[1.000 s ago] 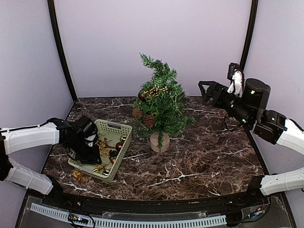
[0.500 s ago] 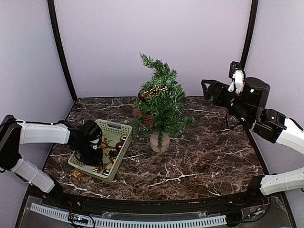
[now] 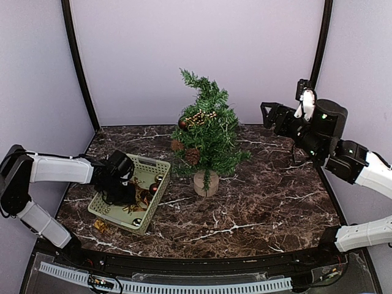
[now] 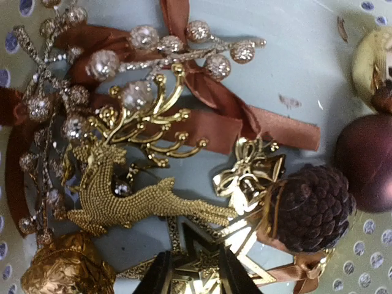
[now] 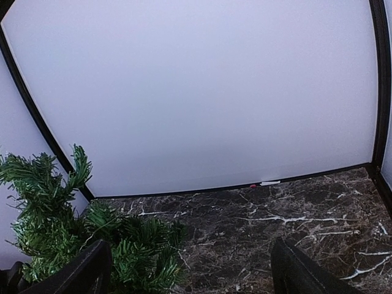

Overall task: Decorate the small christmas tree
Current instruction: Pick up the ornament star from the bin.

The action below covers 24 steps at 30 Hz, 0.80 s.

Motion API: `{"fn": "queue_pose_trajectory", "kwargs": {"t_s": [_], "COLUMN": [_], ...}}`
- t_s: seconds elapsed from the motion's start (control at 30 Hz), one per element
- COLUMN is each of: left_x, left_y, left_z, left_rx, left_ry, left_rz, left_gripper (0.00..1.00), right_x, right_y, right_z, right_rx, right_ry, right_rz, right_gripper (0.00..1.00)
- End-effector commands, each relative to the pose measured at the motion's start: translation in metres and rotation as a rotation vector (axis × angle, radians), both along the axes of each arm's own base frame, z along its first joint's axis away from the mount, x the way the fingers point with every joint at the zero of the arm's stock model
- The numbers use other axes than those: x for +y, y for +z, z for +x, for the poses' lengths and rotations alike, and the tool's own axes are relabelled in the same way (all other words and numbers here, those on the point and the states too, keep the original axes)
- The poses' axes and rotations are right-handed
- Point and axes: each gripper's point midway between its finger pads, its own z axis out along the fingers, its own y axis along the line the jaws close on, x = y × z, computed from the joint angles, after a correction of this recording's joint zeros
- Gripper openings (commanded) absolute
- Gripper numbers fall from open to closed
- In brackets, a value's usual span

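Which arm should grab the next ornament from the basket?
Left. The left pincer is down in the basket, right over the gold star; the right pincer hangs open, raised well away.

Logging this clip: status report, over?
Left gripper low in pale green plastic basket, jaws narrow around gold star ornament, grip unconfirmed. Right gripper open, empty, held high. Small green artificial christmas tree upright, few ornaments on. Nothing between it and basket.

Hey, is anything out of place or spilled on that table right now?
Yes: one small gold ornament lies on the table, just outside the near-left corner of the basket, as if spilled. The tip of the tree also bends left.
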Motion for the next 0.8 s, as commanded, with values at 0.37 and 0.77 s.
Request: {"fn": "queue_pose_trajectory", "kwargs": {"t_s": [0.37, 0.77], "left_x": [0.005, 0.016], "left_y": [0.018, 0.000], "left_z": [0.003, -0.003], "left_rx": [-0.057, -0.006], "left_ry": [-0.032, -0.063], "left_rz": [-0.056, -0.021], "left_gripper": [0.39, 0.33], "right_x": [-0.009, -0.015], "right_y": [0.022, 0.023], "right_z": [-0.002, -0.008], "right_rx": [-0.055, -0.059], "right_ry": [-0.020, -0.018], "right_rz": [0.069, 0.087], "right_gripper": [0.91, 0.91]}}
